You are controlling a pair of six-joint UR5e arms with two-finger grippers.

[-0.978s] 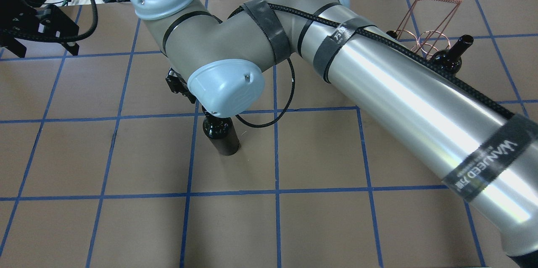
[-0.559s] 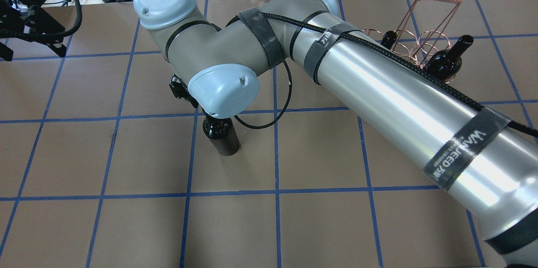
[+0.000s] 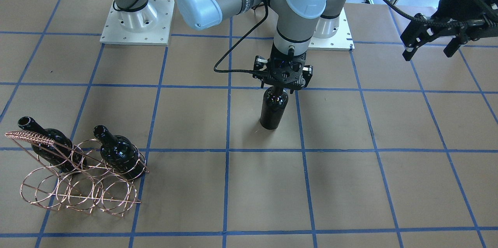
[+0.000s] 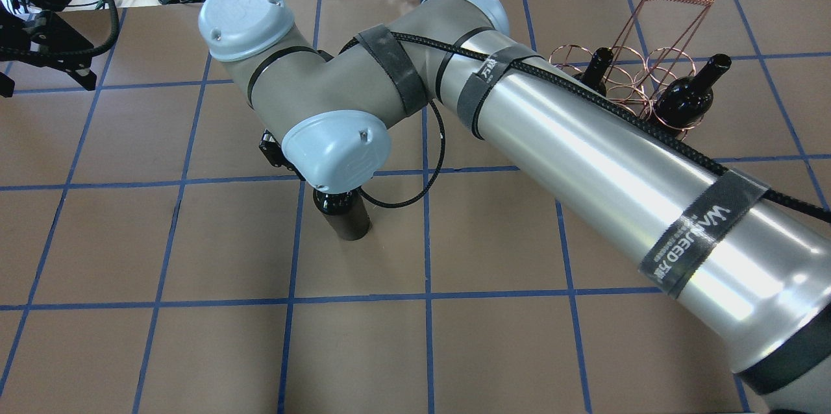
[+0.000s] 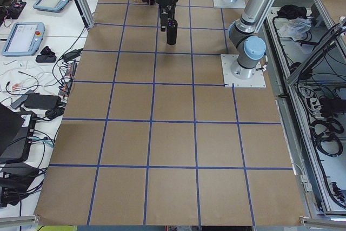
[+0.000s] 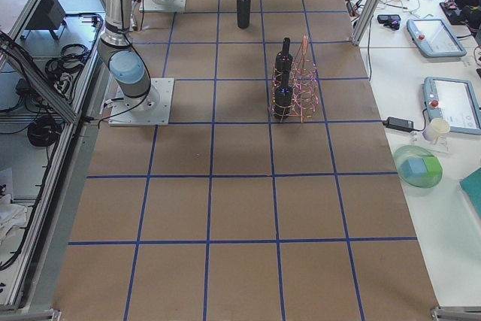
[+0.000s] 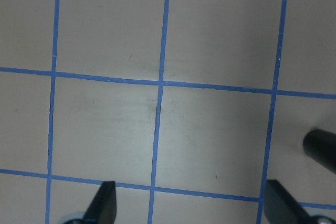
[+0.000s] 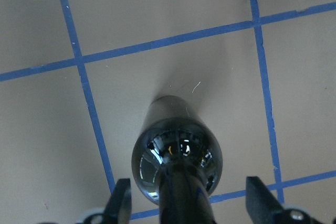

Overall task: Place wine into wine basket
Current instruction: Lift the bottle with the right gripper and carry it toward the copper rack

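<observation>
The right gripper (image 3: 277, 88), fingers apart, straddles the upright wine bottle (image 3: 273, 110) at its neck. The left gripper (image 3: 428, 49) hangs likewise spread. Off-centre closure could topple the bottle.

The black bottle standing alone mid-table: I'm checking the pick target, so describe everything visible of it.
This glossy black glass bottle is unlabelled, with rounded shoulders and a short neck. It stands upright on the brown table, beside a blue tape line, alone. The right gripper straddles its neck, fingers spread, not touching the glass in the wrist view.
</observation>
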